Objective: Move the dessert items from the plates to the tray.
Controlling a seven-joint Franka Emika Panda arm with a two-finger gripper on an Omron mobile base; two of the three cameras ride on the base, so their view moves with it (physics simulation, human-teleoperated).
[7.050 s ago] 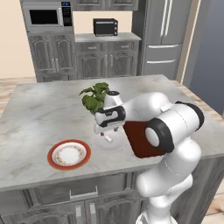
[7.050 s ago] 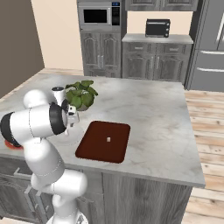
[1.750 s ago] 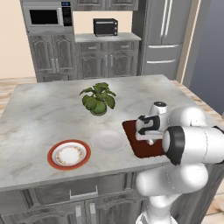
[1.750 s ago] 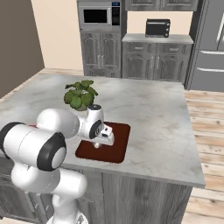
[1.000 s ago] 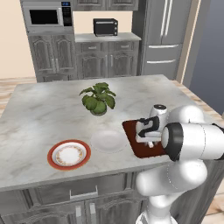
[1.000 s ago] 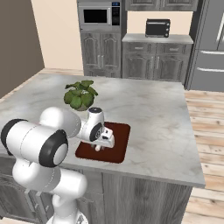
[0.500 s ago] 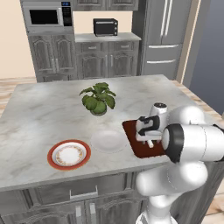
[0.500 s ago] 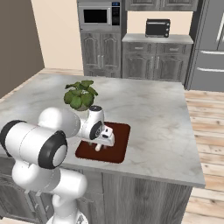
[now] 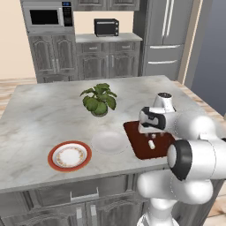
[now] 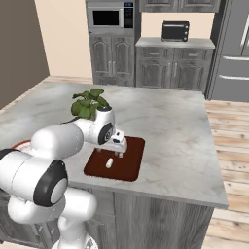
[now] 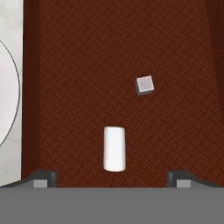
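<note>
Both dessert items lie on the dark red-brown tray point(image 11: 87, 65): a short white cylinder point(image 11: 114, 148) on its side and a small pale lump point(image 11: 145, 85) a little beyond it. My gripper point(image 11: 111, 179) hangs just above the tray, open, its fingertips point(image 11: 41, 177) wide on either side of the cylinder and apart from it. In the left base view the gripper point(image 9: 152, 134) is over the tray point(image 9: 137, 143) with the cylinder point(image 9: 151, 144) below it. The plain white plate point(image 9: 109, 142) and the orange-rimmed plate point(image 9: 69, 156) sit left of the tray, both bare.
A potted green plant point(image 9: 99, 99) stands on the marble counter point(image 9: 44, 114) behind the white plate. The tray point(image 10: 129, 165) lies close to the counter's front edge. Cabinets, a microwave and a toaster oven line the far wall.
The jaws have opened wide and let go of the white cylinder, which now rests on the tray. The arm has swung right from over the white plate to over the tray, and has since risen away from the cylinder.
</note>
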